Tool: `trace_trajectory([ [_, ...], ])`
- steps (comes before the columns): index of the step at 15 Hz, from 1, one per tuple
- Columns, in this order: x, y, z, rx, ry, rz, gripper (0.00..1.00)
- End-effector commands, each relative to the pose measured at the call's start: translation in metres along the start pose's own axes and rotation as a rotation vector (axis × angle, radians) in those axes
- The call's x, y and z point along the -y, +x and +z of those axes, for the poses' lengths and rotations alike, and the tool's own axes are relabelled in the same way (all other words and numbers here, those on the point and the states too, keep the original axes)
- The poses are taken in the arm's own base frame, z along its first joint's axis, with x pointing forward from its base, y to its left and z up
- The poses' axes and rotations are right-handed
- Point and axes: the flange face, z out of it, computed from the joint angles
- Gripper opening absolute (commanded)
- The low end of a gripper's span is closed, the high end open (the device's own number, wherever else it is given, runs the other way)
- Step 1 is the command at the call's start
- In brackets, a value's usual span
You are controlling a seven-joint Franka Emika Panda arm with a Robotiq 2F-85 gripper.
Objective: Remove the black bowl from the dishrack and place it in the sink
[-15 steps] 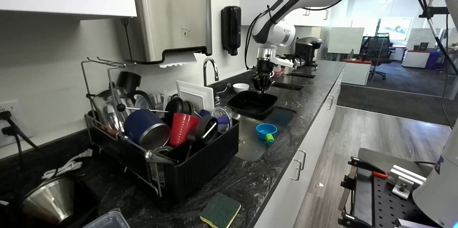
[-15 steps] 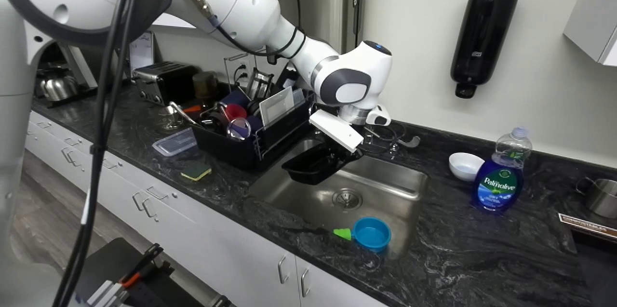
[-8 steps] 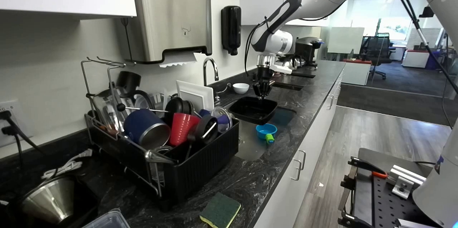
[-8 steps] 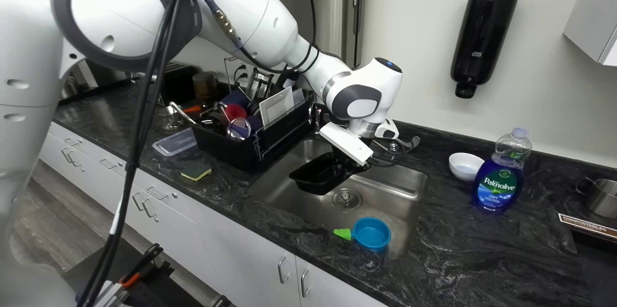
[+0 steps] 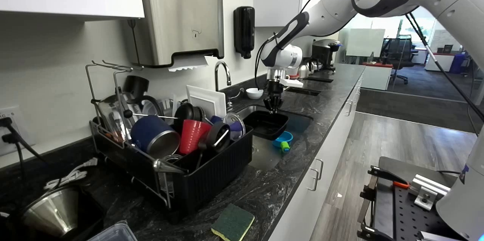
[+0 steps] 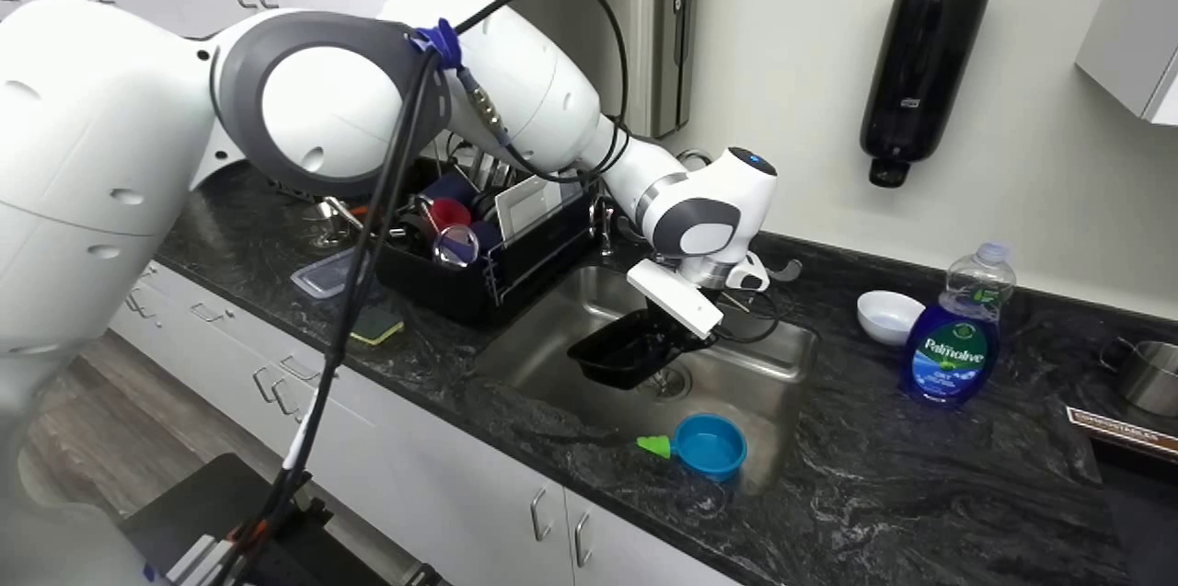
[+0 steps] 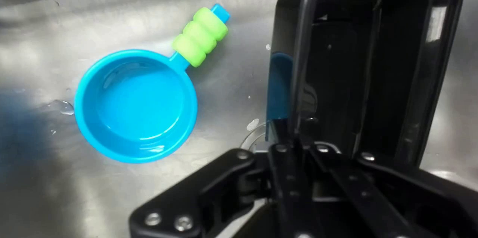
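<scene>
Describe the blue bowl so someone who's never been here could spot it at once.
Find the metal sink in the dark counter. On its floor, near the black bowl that the gripper holds, sits a round blue bowl. Its bright green, ridged handle sets it apart.

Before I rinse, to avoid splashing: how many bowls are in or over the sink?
2: black bowl, in the gripper over the sink; blue bowl, on its floor. Another could hide behind these.

I can read "Palmolive" on the clear plastic bottle of blue liquid (image 6: pixel 955 338). Brown-and-white flat strip (image 6: pixel 1123 431): "COMPOSTABLES", blurry. Tall black plastic wall dispenser (image 6: pixel 925 66): logo (image 6: pixel 909 103) too small from here.
</scene>
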Motion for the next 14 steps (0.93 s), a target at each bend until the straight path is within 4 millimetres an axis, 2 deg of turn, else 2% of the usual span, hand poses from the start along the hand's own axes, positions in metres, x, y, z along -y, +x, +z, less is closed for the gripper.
trace_trajectory([
  [1,-0.001,0.014,0.003,0.009,0.013,0.001,0.02],
  [4,0.001,0.023,0.002,-0.012,0.014,-0.001,0.02],
  [7,0.009,0.021,-0.017,-0.034,0.009,-0.021,0.02],
  [8,0.006,0.024,-0.007,-0.044,-0.003,-0.013,0.07],
  [10,0.008,0.025,-0.015,-0.052,-0.003,-0.017,0.07],
  [14,0.009,0.025,-0.014,-0.049,-0.002,-0.017,0.07],
])
